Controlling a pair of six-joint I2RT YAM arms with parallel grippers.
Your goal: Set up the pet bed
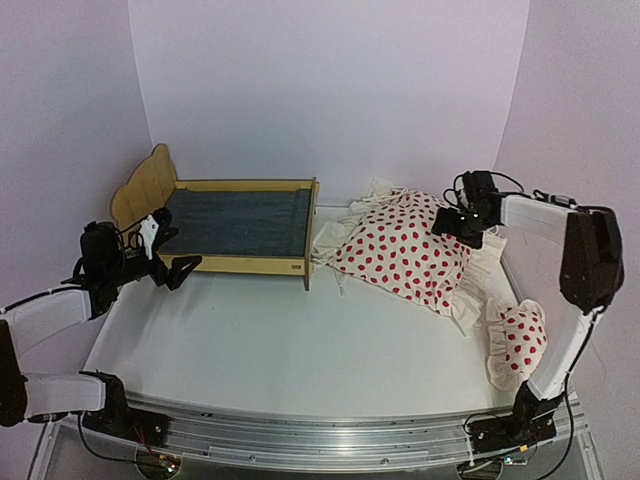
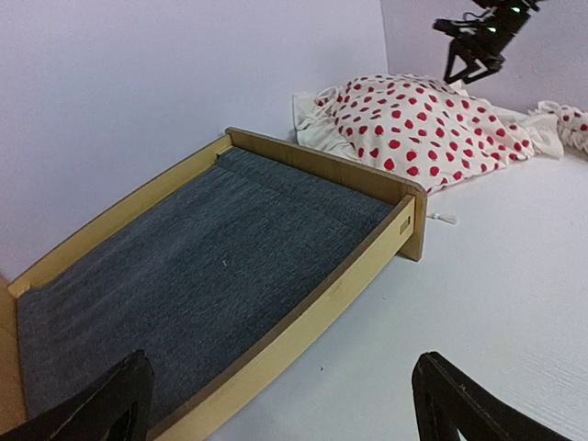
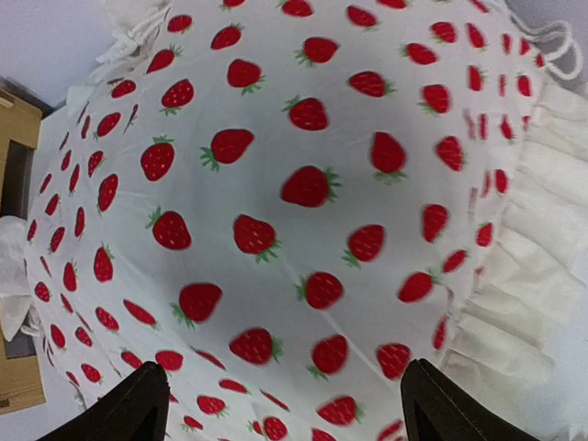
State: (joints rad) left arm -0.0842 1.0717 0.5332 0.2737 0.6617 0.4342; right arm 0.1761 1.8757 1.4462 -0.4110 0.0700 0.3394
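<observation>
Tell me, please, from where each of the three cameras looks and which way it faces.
Top view: fixed above and behind the arms, looking down at the table, bed, blanket and pillow; both arms with left hand and right hand show.
Left wrist view: low at the bed's headboard end, facing along the bed towards the blanket; its fingers show below.
Right wrist view: above the blanket, facing down on it; its fingers show below.
Shared: top and left wrist views both show bed, blanket and right hand.
</observation>
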